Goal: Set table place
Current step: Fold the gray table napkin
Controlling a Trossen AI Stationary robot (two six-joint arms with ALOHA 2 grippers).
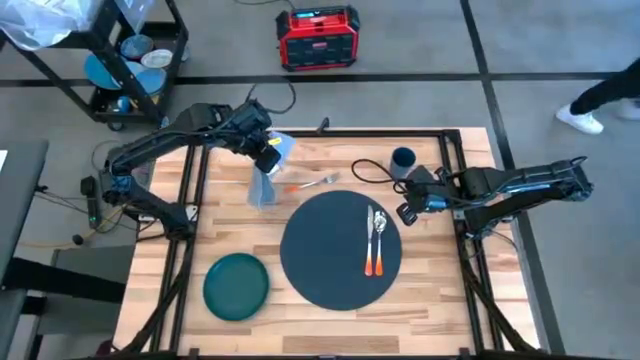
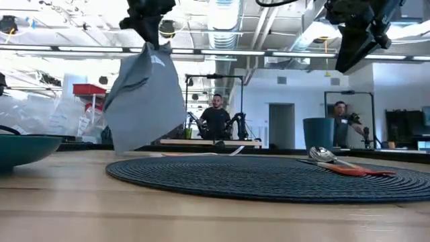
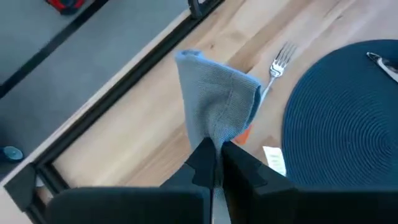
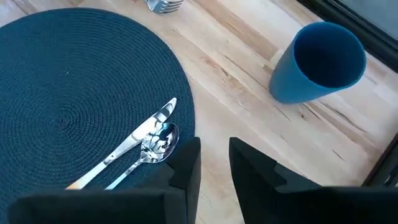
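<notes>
Grey cloth (image 1: 262, 186) pinched in left tool (image 1: 268, 158); right tool (image 4: 214, 163) narrowly parted beside empty blue cup (image 4: 318, 61).

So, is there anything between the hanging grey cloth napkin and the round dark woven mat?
Yes, the fork. The left gripper holds the grey cloth napkin above bare wood beside the round dark woven mat; the orange-handled fork lies between napkin and mat.
</notes>
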